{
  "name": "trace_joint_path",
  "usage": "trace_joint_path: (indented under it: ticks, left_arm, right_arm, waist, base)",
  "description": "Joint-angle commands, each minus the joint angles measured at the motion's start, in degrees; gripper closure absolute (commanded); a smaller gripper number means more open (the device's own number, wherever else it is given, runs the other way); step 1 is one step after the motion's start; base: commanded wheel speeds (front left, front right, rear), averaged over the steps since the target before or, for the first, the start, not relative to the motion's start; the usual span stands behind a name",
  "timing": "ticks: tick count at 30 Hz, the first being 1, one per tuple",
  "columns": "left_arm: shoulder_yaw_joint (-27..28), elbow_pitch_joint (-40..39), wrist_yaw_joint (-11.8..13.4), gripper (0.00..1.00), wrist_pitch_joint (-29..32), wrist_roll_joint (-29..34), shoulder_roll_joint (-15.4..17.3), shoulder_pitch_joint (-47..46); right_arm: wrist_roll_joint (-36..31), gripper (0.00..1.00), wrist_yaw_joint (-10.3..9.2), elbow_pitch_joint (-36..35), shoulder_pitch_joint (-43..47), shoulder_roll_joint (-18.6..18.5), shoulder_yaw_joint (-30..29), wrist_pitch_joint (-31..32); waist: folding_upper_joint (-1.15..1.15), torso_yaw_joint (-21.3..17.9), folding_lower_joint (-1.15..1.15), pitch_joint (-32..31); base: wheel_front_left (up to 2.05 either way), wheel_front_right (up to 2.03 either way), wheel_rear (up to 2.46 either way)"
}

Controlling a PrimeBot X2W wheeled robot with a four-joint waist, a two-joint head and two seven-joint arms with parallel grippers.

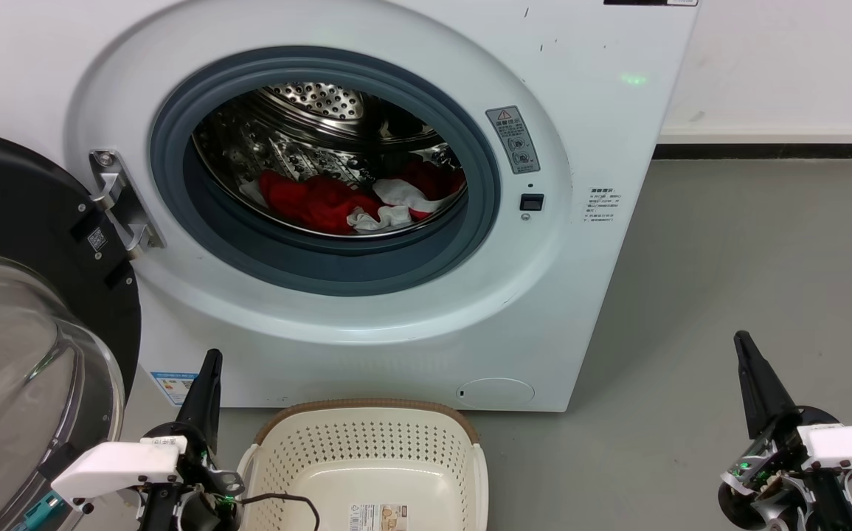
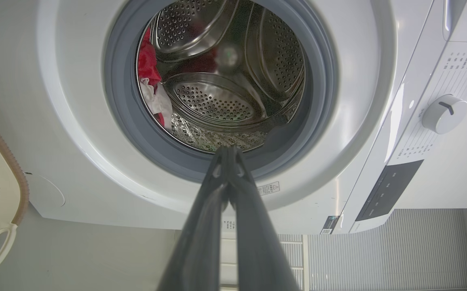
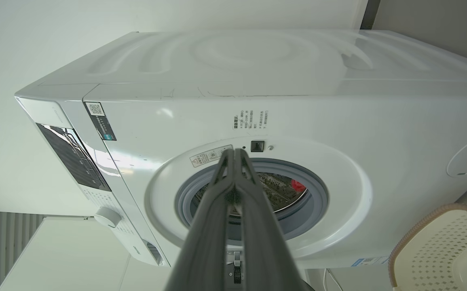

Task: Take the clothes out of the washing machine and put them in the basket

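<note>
The white washing machine (image 1: 588, 125) stands with its porthole open. Red clothes (image 1: 322, 200) with white trim lie low in the steel drum, and show in the left wrist view as clothes (image 2: 148, 64) and in the right wrist view as clothes (image 3: 298, 185). The cream basket (image 1: 366, 457) with a brown rim sits on the floor below the porthole, with only a label inside. My left gripper (image 1: 212, 357) is shut at the basket's left, holding nothing. My right gripper (image 1: 741, 339) is shut over the floor at the lower right, holding nothing. Both point up toward the washer.
The black-framed bubble door (image 1: 20, 354) hangs open at the left, close to my left arm. Grey floor (image 1: 728, 258) lies to the right of the washer. A white wall and dark skirting (image 1: 765, 150) run behind. A control knob (image 2: 443, 114) sits on the washer's panel.
</note>
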Motion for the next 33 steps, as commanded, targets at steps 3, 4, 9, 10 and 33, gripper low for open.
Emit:
trace_joint_path:
  ticks: [3, 4, 9, 10, 33]
  left_arm:
    - [0.14, -0.05, -0.26, 1.00, 0.07, -0.08, -0.06, -0.33]
    - [0.14, -0.05, -0.26, 1.00, 0.07, -0.08, -0.06, -0.33]
    - [0.14, -0.05, -0.26, 1.00, 0.07, -0.08, -0.06, -0.33]
    - [0.14, -0.05, -0.25, 1.00, 0.07, -0.08, -0.06, -0.33]
    - [-3.55, -2.52, 0.02, 0.00, -4.69, 8.13, -0.02, -0.90]
  right_arm:
    - [-0.35, 1.00, 0.00, 0.08, -0.76, 0.21, 0.04, -0.01]
    - [-0.35, 1.00, 0.00, 0.08, -0.76, 0.21, 0.04, -0.01]
    - [-0.35, 1.00, 0.00, 0.08, -0.76, 0.21, 0.04, -0.01]
    - [-0.35, 1.00, 0.00, 0.08, -0.76, 0.21, 0.03, -0.01]
    - [-8.16, 0.00, 0.00, -4.35, 1.91, 0.03, 1.61, -4.66]
  waist:
    - [0.00, 0.00, 0.00, 0.00]
    - [0.00, 0.00, 0.00, 0.00]
    - [0.00, 0.00, 0.00, 0.00]
    - [0.00, 0.00, 0.00, 0.00]
    - [0.00, -0.01, 0.00, 0.05]
  base:
    - [0.00, 0.00, 0.00]
    - [0.00, 0.00, 0.00]
    - [0.00, 0.00, 0.00]
    - [0.00, 0.00, 0.00]
    - [0.00, 0.00, 0.00]
